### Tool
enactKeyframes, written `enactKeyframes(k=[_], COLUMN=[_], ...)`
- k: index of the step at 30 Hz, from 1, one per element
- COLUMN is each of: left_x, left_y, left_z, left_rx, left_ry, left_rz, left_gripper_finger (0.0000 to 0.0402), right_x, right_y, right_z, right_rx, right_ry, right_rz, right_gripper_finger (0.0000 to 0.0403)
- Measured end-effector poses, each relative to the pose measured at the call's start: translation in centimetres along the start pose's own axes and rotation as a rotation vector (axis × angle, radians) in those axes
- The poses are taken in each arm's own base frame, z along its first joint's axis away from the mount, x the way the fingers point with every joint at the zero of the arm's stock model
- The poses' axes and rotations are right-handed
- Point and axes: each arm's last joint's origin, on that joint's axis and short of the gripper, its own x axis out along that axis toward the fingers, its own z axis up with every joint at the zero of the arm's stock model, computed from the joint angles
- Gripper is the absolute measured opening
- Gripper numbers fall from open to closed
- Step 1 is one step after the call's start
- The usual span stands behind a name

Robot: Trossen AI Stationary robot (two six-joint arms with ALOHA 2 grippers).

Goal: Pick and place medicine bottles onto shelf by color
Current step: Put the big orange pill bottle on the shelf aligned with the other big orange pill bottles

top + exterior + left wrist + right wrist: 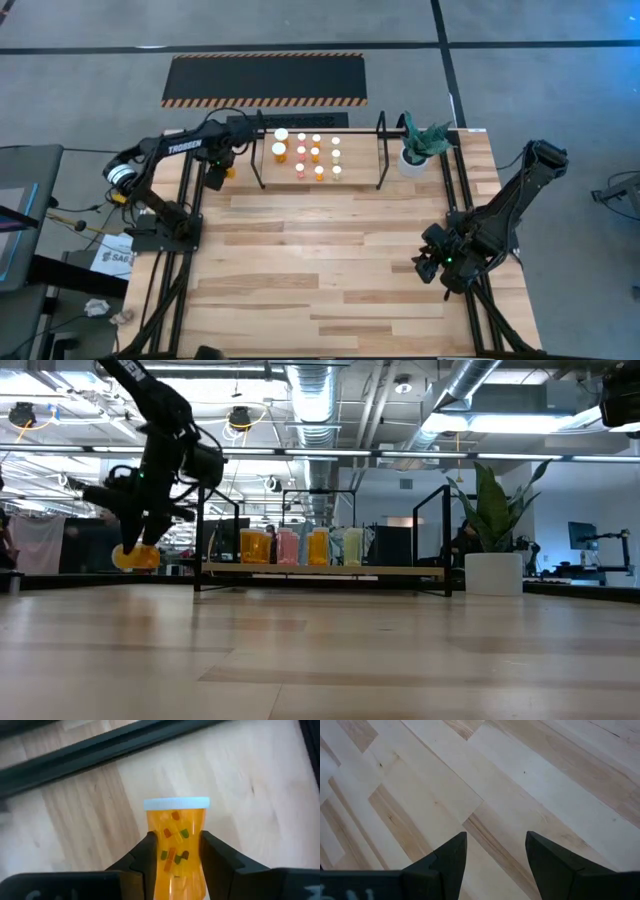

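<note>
Pale wooden plank table noted as work surface, both dark arms mounted at its edges. Low black metal-bar shelf with two hoop ends and light wood floor found at the far middle of the table; about ten small white-capped bottles, orange, reddish and pale, already standing in rows between the hoops. White pot with green plant observed just beside the shelf's right hoop.

Left gripper located just outside the shelf's left hoop, fingers pressed against both sides of one translucent orange cylindrical medicine bottle with a round white cap. Bottle seen in the low view clear of the table surface, gripped on the body below the cap, cap pointing away from the wrist. Loose coloured pieces visible inside.

Right gripper found well away from the shelf, near the table's front right edge, fingers spread over bare wood, nothing between them.

Handling judged: bottle light, rigid plastic, smooth-walled and liable to slip or twist. Mid-body grip considered soundest; cap rim likely a useful stop against sliding.
</note>
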Motion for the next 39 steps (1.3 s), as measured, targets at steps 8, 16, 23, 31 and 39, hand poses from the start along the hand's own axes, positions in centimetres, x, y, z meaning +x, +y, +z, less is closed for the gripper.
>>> enactKeyframes(k=[8,16,23,31,39], left_x=[-3.3,-6.9,-8.7,-10.1,-9.1], left_y=[3.6,7.9,11.3,15.2,18.7], left_z=[-0.5,-1.0,-3.6,-7.8,-12.5], left_rx=[0.078,0.208,0.472,0.707,0.936], left_ry=[0.006,0.042,0.127,0.152,-0.031], left_rz=[-0.003,-0.125,-0.272,-0.566,-0.830], left_gripper_finger=[0.0099,0.0099,0.0099,0.0099,0.0099], right_x=[0.0,0.0,0.0,0.0,0.0], right_y=[0.0,0.0,0.0,0.0,0.0], right_z=[0.0,0.0,0.0,0.0,0.0], right_rx=[0.000,0.000,0.000,0.000,0.000], right_ry=[0.000,0.000,0.000,0.000,0.000], right_rz=[0.000,0.000,0.000,0.000,0.000], right_gripper_finger=[0.0225,0.0225,0.0225,0.0225,0.0225])
